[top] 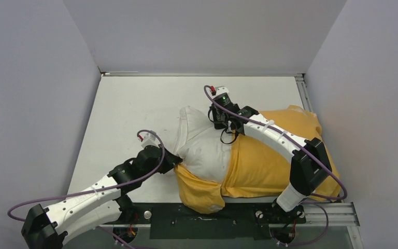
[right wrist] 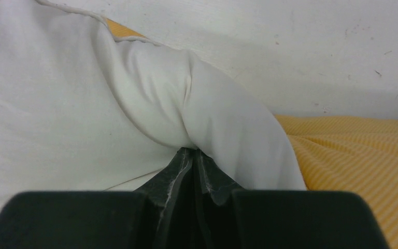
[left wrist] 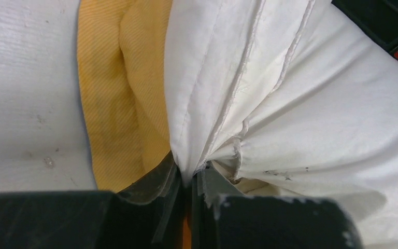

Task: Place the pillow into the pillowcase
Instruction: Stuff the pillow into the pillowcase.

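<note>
The left arm (top: pixel 90 194) lies low, stretching from its base toward the right; the left pincer (left wrist: pixel 189 174) is clamped tight on a fold of the pillow (top: pixel 202 150); the right arm (top: pixel 277 136) arches up and over, reaching leftward; the right pincer (right wrist: pixel 193 155) is pinched closed on another fold of the pillow.

A white bench (top: pixel 134 104) with a lightly scuffed, speckled top sits inside a plain booth. Smooth pale grey panels close it in: a back wall (top: pixel 202 31), a left wall (top: pixel 31 78) and a right wall (top: pixel 373 78). A metal rail (top: pixel 301 93) runs along the bench's right edge, and a black plate (top: pixel 202 222) lies along its near edge. The light is soft and even.
</note>
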You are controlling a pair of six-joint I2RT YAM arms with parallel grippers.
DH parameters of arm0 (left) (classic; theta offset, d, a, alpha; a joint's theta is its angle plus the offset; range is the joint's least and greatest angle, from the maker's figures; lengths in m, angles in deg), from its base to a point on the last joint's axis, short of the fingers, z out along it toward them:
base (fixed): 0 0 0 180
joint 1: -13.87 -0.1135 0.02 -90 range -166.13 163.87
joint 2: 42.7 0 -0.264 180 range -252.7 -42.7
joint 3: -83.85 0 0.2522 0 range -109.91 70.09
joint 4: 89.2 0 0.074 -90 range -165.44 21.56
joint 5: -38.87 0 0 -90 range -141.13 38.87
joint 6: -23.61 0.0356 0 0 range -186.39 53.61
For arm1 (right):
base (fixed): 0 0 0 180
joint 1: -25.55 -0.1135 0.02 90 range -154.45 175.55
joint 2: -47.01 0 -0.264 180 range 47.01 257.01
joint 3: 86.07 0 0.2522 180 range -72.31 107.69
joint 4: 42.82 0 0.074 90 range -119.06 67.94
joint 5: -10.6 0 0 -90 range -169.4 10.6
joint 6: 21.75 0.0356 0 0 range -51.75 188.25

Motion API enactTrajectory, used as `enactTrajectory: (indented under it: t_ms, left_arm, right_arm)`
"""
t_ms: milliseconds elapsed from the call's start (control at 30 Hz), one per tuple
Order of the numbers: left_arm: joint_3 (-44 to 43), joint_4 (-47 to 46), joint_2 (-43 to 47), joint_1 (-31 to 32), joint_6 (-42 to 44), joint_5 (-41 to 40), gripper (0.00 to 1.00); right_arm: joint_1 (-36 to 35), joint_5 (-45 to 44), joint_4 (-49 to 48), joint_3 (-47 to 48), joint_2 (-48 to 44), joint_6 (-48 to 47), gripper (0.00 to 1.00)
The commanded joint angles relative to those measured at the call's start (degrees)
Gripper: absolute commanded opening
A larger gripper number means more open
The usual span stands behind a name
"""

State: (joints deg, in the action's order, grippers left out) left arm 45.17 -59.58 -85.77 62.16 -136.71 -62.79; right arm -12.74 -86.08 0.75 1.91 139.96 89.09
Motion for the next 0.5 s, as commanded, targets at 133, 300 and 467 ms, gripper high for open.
enactTrajectory:
  t_ms: [133, 300, 467]
  left_arm:
    - [-2.70, 2.41, -7.62, -3.01, 12.71, 1.85, 0.04]
    - [-0.27, -1.99, -5.07, -3.89, 12.57, 7.12, 0.64]
    - [0.27, -2.29, -3.47, -6.09, 13.63, 15.49, 0.69]
  right_arm:
    - [7.78, -14.86, 15.11, -2.99, -2.19, -6.23, 0.05]
    - [6.92, -2.77, 11.87, 0.05, -9.27, -9.67, 0.33]
    - [0.41, 3.63, 8.71, 5.02, -14.80, -11.90, 0.51]
